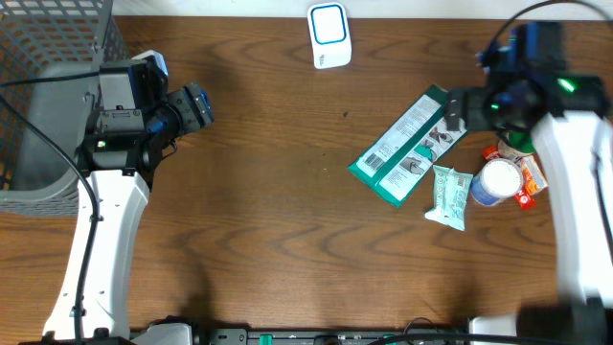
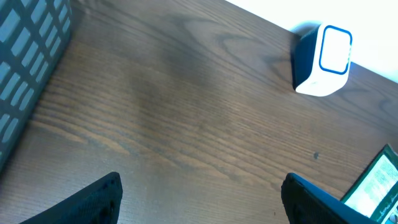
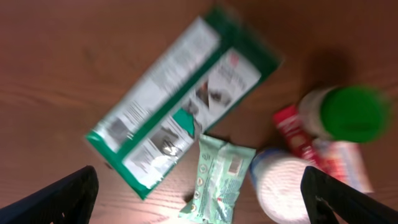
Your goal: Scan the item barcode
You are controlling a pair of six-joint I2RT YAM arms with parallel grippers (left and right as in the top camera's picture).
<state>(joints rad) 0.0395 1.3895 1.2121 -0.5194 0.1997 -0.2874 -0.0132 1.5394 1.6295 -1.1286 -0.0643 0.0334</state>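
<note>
**Right tool hangs over the package's end**

The green package (image 1: 407,146) lies flat on the counter (image 1: 268,220), long axis diagonal. Its upper-right end sits under the right tool (image 1: 452,117) — jaws wide, empty. The left tool (image 1: 196,103), also wide and empty, is well apart. The scanner (image 1: 329,35) stands between them.

Mock shop checkout on a wooden table (image 1: 268,220), white barcode scanner (image 1: 329,35) at its back edge, plastic basket (image 1: 38,57) left of the scanner, packaged goods (image 1: 407,144) right of it
</note>
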